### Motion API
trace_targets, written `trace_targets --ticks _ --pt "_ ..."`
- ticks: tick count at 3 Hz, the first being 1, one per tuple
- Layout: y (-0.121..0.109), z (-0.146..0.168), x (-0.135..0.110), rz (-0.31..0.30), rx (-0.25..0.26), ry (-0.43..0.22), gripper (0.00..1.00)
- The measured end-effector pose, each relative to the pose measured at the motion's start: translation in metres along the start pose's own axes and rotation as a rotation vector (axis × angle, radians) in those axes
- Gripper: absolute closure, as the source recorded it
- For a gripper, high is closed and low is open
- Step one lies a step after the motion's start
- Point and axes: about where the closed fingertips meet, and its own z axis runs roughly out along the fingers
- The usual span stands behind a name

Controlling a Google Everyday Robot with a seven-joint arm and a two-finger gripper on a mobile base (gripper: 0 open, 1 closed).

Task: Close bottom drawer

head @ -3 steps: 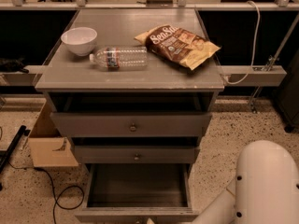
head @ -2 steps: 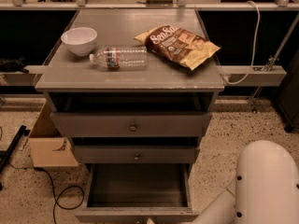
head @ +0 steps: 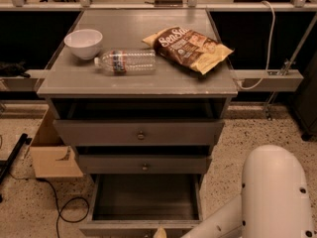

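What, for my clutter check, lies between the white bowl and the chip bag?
A water bottle on its side, in the camera view. The gripper sits low at the front of the bottom drawer.

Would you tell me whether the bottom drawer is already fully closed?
No; the bottom drawer is pulled well out, its grey interior showing, with the gripper near its front edge.

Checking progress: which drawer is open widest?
The bottom drawer, its grey interior exposed; the top drawer and middle drawer jut only slightly. Pincer at the bottom drawer's front.
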Motion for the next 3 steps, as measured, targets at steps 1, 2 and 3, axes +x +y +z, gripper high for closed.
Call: trace_targets --ticks 1,2,3 --pt "-0.0171 0.0142 0.0013 0.004 0.037 0.027 0.0" --pt "-0.0194 0.0155 0.0009 0.005 0.043 0.028 0.0" --pt "-0.0195 0.0215 0.0013 0.0 0.074 0.063 0.0"
